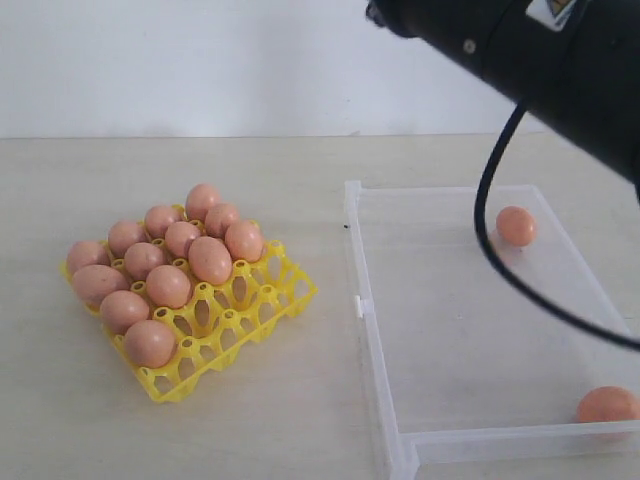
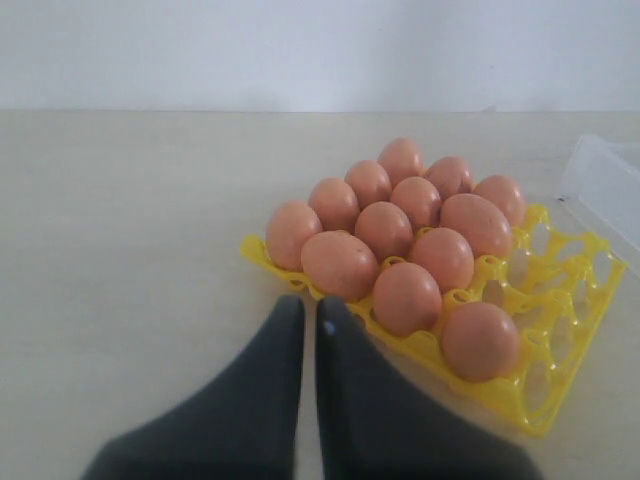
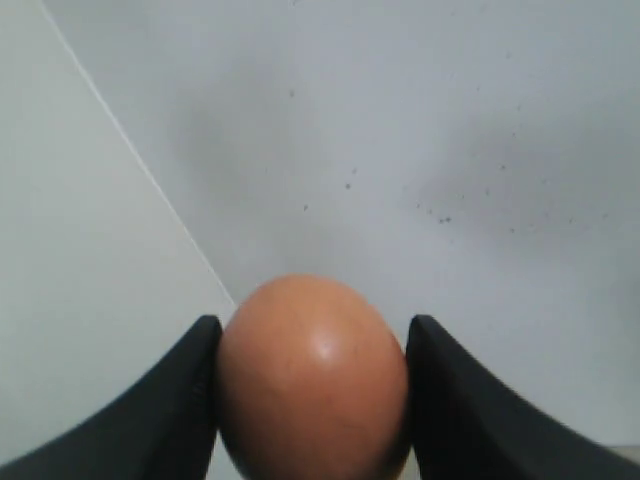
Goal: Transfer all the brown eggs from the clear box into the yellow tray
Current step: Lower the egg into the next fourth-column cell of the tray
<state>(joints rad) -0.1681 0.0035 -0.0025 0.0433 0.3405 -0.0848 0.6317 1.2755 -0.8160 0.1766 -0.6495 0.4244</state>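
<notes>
A pale beige desk (image 1: 250, 420) stands against a plain white wall (image 1: 200, 60). On the left half of the desk, about midway between the far and near edges, the yellow tray (image 1: 250, 305) sits askew, with one corner pointing toward the near edge. I count thirteen brown eggs (image 1: 210, 259) in its cups, filling the side nearer the left edge. The cups on the side facing the clear box (image 1: 375, 330) are bare. The box lies toward the right edge and runs down close to the near edge. It sits near the tray without touching it.

Two eggs lie loose in the box. One egg (image 1: 516, 226) is toward the far edge and the other (image 1: 607, 404) is by the box's near right corner.

The black right arm (image 1: 560, 60) hangs over the far right corner, and a black cable (image 1: 490, 240) loops down from it. The right gripper (image 3: 312, 320) has an egg (image 3: 312, 390) between its fingers (image 3: 170, 410), which press against both sides of it. I cannot tell just where over the desk it is held.

The left gripper (image 2: 308, 305) is held up in the air, well back from the tray. Its fingers (image 2: 350, 400) are drawn nearly together with only a thin slit between them, and they hold nothing.
</notes>
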